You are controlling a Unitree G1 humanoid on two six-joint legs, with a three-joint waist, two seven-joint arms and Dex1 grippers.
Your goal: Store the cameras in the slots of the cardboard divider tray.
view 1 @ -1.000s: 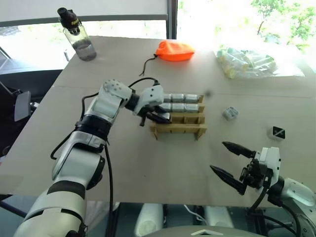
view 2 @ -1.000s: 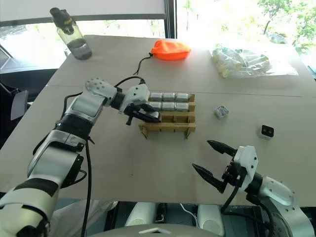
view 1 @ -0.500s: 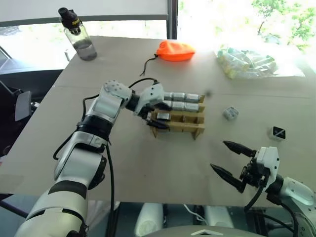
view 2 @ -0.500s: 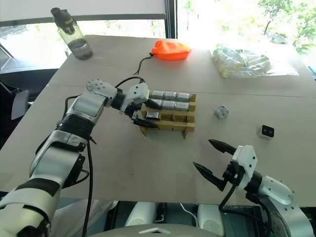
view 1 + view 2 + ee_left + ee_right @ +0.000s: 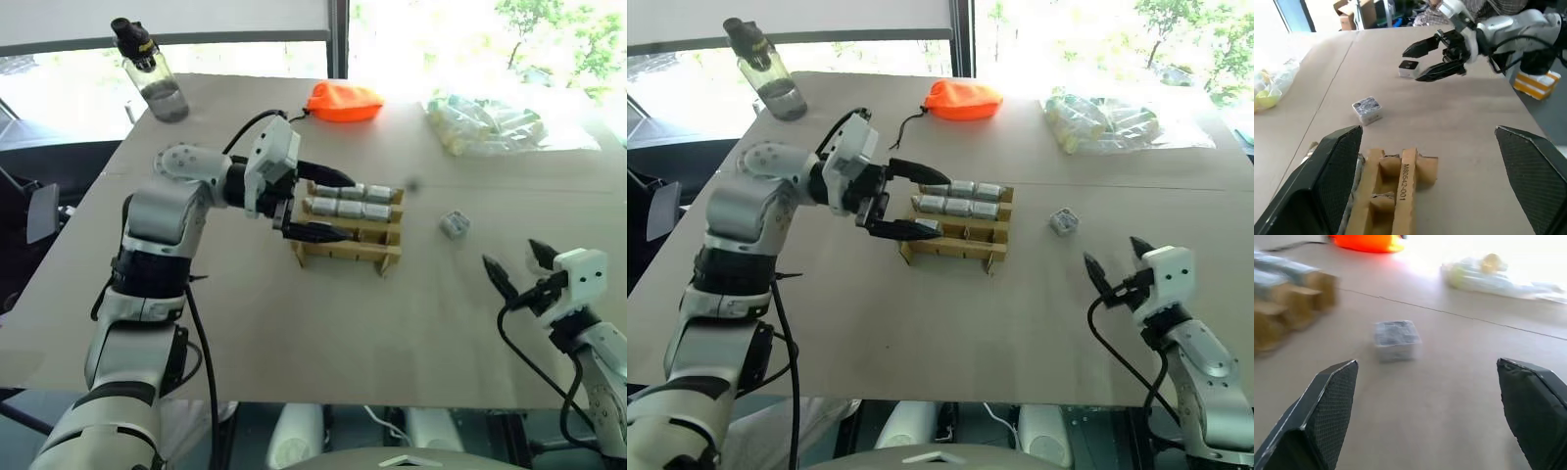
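The cardboard divider tray (image 5: 364, 254) lies mid-table. Its two far rows hold silver-grey cameras (image 5: 353, 192), and another camera (image 5: 927, 225) sits in the left slot of the third row. My left gripper (image 5: 347, 209) hovers open over the tray's left end, holding nothing. A loose camera (image 5: 452, 224) lies to the right of the tray. A black-faced camera (image 5: 1409, 68) lies on the table close by my right gripper (image 5: 509, 253), which is open and empty and points at the loose camera (image 5: 1396, 339).
An orange drawstring pouch (image 5: 346, 100) lies at the far middle of the table. A clear bag of pale cylinders (image 5: 490, 122) is at the far right and a water bottle (image 5: 157, 73) at the far left. The near table edge runs just below my right arm.
My left gripper has opened, left a camera in the tray's third row and lifted back above the tray. My right arm has swung right and forward toward the loose cameras.
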